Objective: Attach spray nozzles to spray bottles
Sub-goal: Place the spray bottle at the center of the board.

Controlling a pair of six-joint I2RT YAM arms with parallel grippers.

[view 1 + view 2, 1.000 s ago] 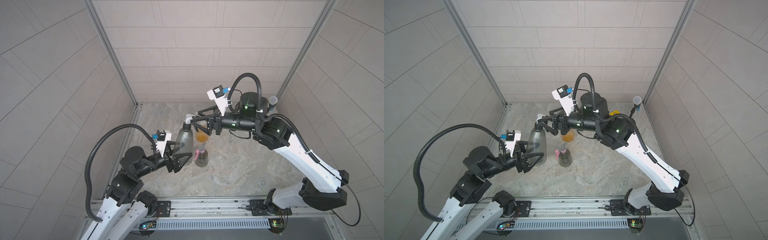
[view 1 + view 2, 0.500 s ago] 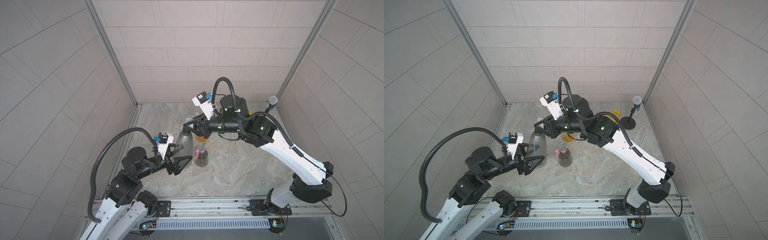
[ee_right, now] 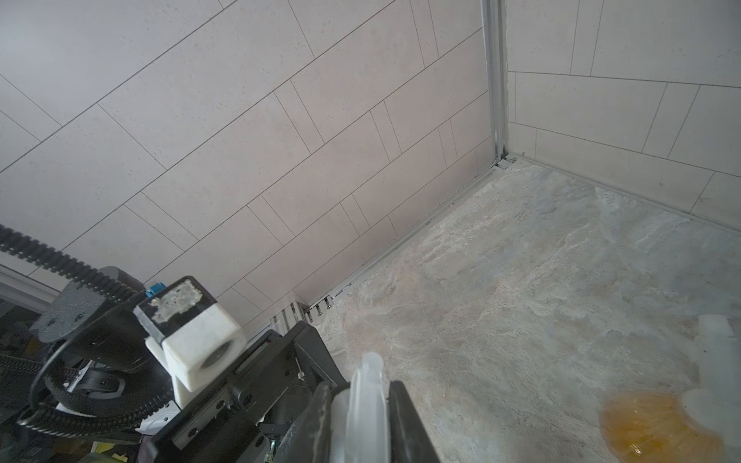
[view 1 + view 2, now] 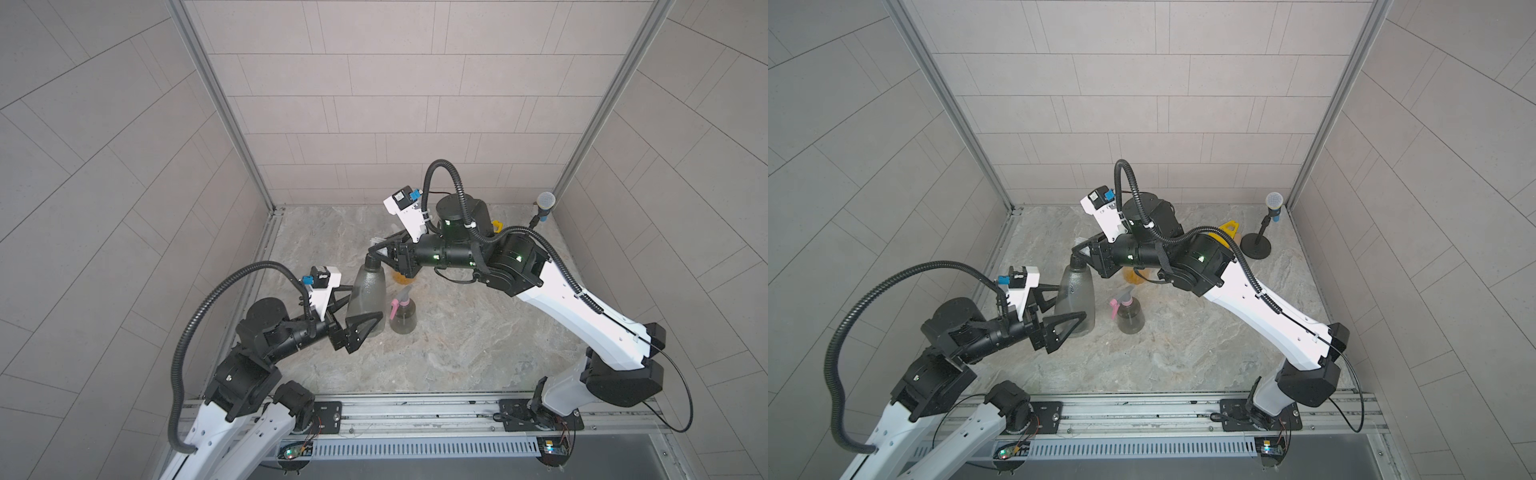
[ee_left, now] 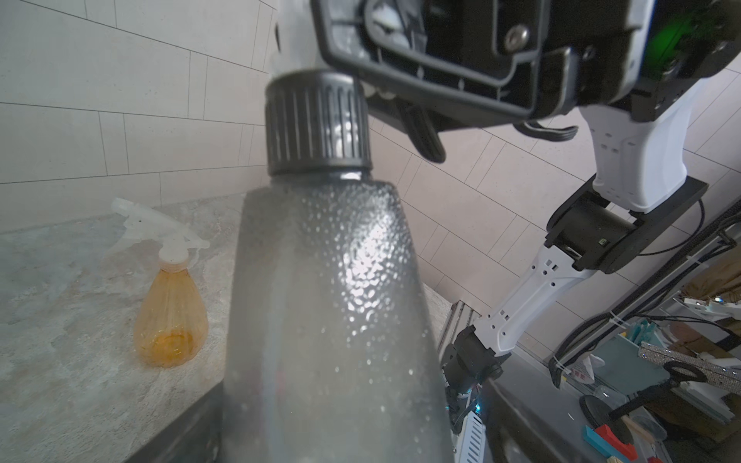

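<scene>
Microphone (image 4: 1274, 204) on black round-based stand in far corner, yellow object (image 4: 1228, 227) nearby, marbled tabletop (image 4: 1183, 353), tiled walls (image 4: 1142, 83)

The left arm extends low toward the grey bottle (image 4: 368, 286), its left gripper (image 4: 365, 303) spread wide on either side of the bottle's lower body. The right arm stretches level above it, with the right gripper (image 4: 377, 254) clamped on the spray nozzle (image 3: 367, 401) at the bottle's top.

Quick headcount: three spray bottles, one amber (image 5: 170, 320) and two smoky grey (image 4: 365, 299) (image 4: 402, 320). Three spray nozzles, whitish (image 5: 160, 224), pink (image 4: 398, 300), black-collared (image 5: 316, 124). Two robot arms (image 4: 282, 332) (image 4: 573, 307), one microphone (image 4: 1274, 203) on its stand, one half-hidden yellow thing (image 4: 1228, 227).
</scene>
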